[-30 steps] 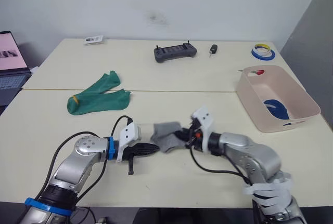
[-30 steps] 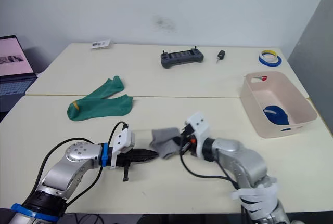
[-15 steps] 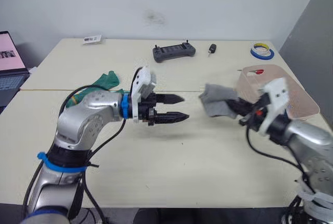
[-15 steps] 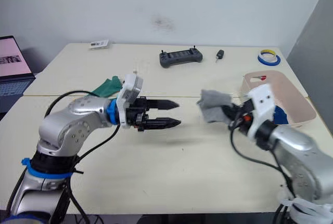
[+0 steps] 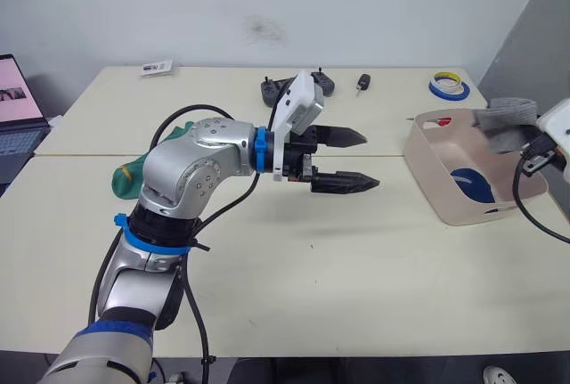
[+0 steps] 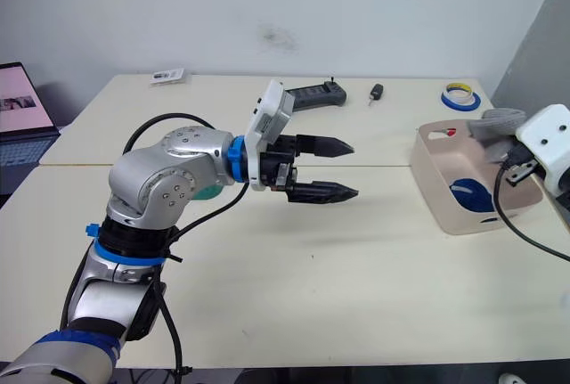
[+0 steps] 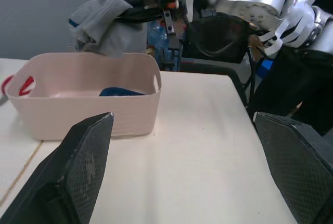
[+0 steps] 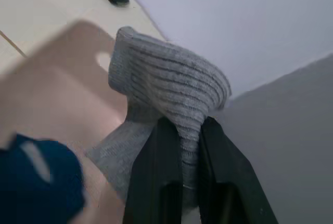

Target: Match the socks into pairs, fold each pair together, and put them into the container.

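Observation:
My right gripper (image 8: 186,130) is shut on a folded bundle of grey socks (image 5: 503,124) and holds it above the far right side of the container (image 5: 443,197), a pale pink tub at the table's right edge. Dark blue socks (image 5: 472,186) lie inside the tub. My left gripper (image 5: 367,159) hangs open and empty over the middle of the table, pointing toward the tub. Green socks (image 5: 125,177) lie on the left of the table, mostly hidden behind my left arm. The left wrist view shows the tub's wall (image 7: 83,115) with the grey socks (image 7: 101,18) above it.
A black controller (image 5: 270,90), partly behind my left gripper, a key fob (image 5: 364,84) and a blue-and-yellow tape roll (image 5: 450,88) sit along the table's far side. A small card (image 5: 158,68) lies far left. A laptop (image 5: 18,99) stands beyond the left edge.
My left gripper opened wide and rose toward the table's middle. My right gripper carried the grey socks right, from the table's front to above the container.

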Robot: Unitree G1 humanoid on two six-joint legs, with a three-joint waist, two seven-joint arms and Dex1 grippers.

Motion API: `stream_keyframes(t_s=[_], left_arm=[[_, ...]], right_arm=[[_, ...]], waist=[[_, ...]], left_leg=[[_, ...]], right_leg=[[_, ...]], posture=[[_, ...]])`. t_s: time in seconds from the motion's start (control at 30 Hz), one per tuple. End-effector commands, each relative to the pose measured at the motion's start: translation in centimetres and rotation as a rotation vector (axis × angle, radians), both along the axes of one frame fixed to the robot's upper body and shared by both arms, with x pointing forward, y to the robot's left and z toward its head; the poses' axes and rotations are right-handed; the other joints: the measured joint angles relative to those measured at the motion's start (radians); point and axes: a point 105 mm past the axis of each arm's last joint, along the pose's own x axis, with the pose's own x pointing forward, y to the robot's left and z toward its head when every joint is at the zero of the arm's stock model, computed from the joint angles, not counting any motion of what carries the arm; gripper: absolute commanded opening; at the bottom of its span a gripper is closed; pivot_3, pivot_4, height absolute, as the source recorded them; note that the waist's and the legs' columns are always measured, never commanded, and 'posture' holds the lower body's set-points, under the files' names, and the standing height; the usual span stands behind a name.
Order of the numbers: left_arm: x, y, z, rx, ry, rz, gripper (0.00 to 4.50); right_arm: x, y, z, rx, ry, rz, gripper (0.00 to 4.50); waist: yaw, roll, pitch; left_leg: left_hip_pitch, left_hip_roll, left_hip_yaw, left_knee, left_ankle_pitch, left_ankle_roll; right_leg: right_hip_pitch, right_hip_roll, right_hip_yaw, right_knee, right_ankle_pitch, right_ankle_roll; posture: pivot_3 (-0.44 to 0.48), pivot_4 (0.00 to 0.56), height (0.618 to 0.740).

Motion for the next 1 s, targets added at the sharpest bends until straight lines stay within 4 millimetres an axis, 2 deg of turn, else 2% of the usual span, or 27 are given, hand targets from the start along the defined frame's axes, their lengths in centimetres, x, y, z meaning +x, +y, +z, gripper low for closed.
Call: stream_keyframes(t_s=[0.03, 0.23, 0.33, 0.57, 0.63, 0.7, 0.9, 1.0], left_arm=[[-0.6, -1.0, 0.5, -0.006, -0.043, -0.05, 4.5], [-1.2, -1.7, 0.0, 0.013, -0.042, -0.094, 4.5], [-1.1, -1.9, 0.0, 0.022, -0.046, -0.102, 4.5], [-1.2, -2.1, -0.1, 0.025, -0.049, -0.101, 4.5], [-1.2, -2.0, -0.3, 0.03, -0.05, -0.098, 4.5], [-1.1, -2.0, -0.4, 0.036, -0.052, -0.095, 4.5], [-1.0, -2.3, -0.5, 0.04, -0.053, -0.089, 4.5], [-1.0, -2.3, -0.5, 0.04, -0.053, -0.086, 4.5]], right_arm=[[1.7, 0.5, -0.2, -0.282, -0.047, 0.084, 0.04], [4.4, 1.8, -3.0, -0.447, 0.007, 0.212, 0.04], [5.4, 2.3, -4.9, -0.523, 0.094, 0.277, 0.04], [5.4, 1.7, -6.9, -0.584, 0.258, 0.359, 0.04], [5.3, 1.8, -6.8, -0.581, 0.271, 0.386, 0.04], [5.3, 1.8, -6.5, -0.575, 0.285, 0.396, 0.78], [4.8, 1.3, -5.9, -0.532, 0.382, 0.418, 2.63], [4.6, 0.9, -5.3, -0.531, 0.41, 0.418, 3.73]], waist=[[-0.001, 0.0, 0.0], [-0.003, 0.0, 0.001], [0.0, 0.0, 0.001], [0.004, 0.0, 0.001], [0.002, 0.0, 0.001], [0.002, 0.0, 0.001], [0.002, 0.0, 0.001], [0.002, 0.0, 0.001]], left_leg=[[0.001, 0.0, 0.002, 0.0, 0.0, 0.0], [0.002, 0.001, 0.011, 0.0, 0.0, 0.0], [0.002, 0.002, 0.011, 0.0, 0.0, 0.0], [0.001, 0.002, 0.011, 0.001, 0.0, 0.0], [0.001, 0.002, 0.011, 0.001, 0.0, 0.0], [0.001, 0.002, 0.011, 0.002, 0.0, 0.0], [0.002, 0.003, 0.011, 0.003, 0.0, 0.0], [0.002, 0.003, 0.01, 0.004, 0.0, 0.0]], right_leg=[[0.0, 0.001, 0.002, 0.0, 0.0, 0.0], [-0.002, 0.001, 0.012, 0.001, 0.0, 0.0], [-0.002, 0.001, 0.013, 0.001, 0.0, 0.0], [-0.002, -0.001, 0.013, 0.001, 0.0, 0.0], [-0.002, -0.001, 0.013, 0.001, 0.0, 0.0], [-0.002, -0.001, 0.013, 0.001, 0.0, 0.001], [-0.001, -0.001, 0.013, 0.003, 0.0, 0.001], [-0.001, -0.001, 0.013, 0.003, 0.0, 0.001]], posture=[[0.0, 0.15, 0.74], [0.0, 0.15, 0.74], [0.0, 0.15, 0.74], [0.0, 0.15, 0.74], [0.0, 0.15, 0.74], [0.0, 0.15, 0.74], [0.0, 0.15, 0.74], [0.0, 0.15, 0.74]])
